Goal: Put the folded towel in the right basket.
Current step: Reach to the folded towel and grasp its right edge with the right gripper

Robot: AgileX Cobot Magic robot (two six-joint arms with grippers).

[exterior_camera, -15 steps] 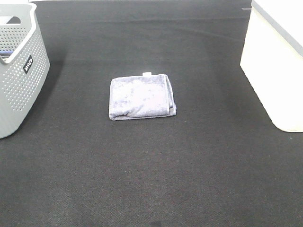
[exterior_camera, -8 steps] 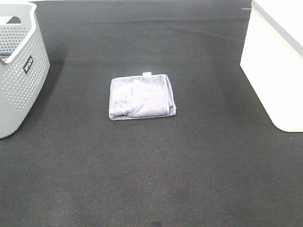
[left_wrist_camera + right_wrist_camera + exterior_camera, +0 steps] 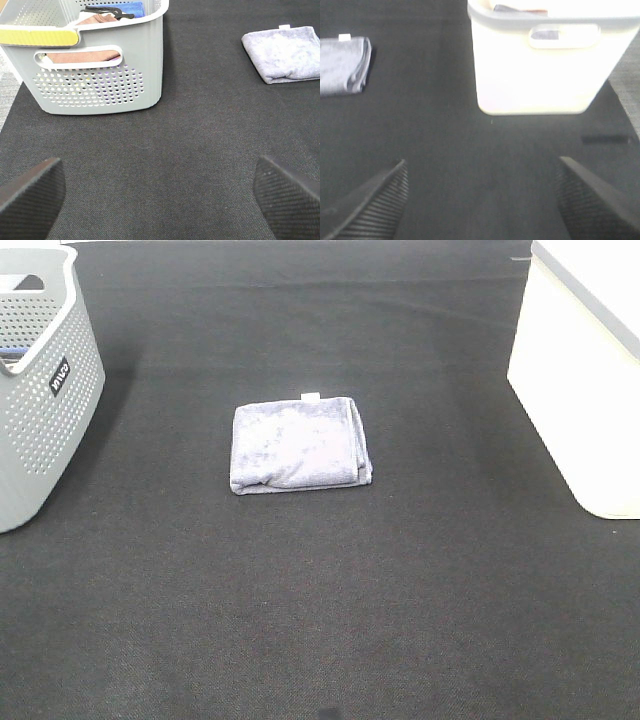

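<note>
A folded lavender towel lies flat on the black mat in the middle of the exterior view, with a small white tag at its far edge. It also shows in the left wrist view and the right wrist view. The white right basket stands at the right edge; the right wrist view shows its wall and handle slot. My left gripper is open and empty over bare mat. My right gripper is open and empty, facing the white basket. Neither arm shows in the exterior view.
A grey perforated basket stands at the left edge; the left wrist view shows cloths and a blue item inside it. The black mat covers the table.
</note>
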